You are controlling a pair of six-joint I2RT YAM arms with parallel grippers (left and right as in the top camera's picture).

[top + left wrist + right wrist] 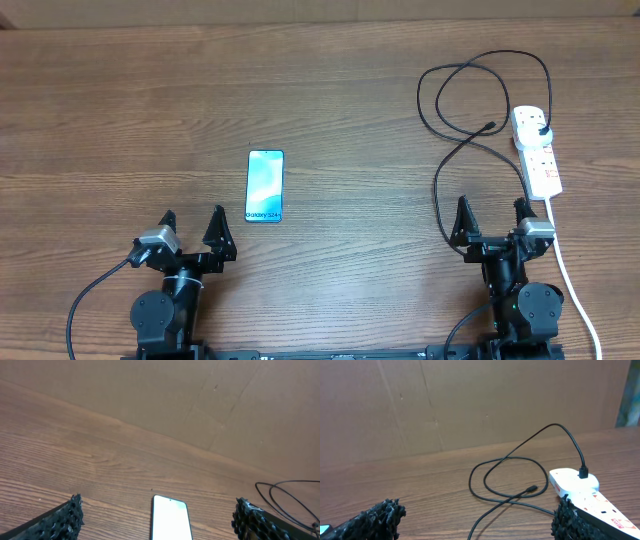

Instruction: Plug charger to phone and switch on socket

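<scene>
Two empty pincers, left pincer (193, 228) and right pincer (490, 215), gape fully. The charger (437, 180) loops just beside the socket (537, 150), plug already inserted; the phone (265, 186) lies well apart from it. The cable is probably light and floppy: better to grip its stiff connector (489, 125).

Lower end of the phone (171, 517) off-frame
</scene>
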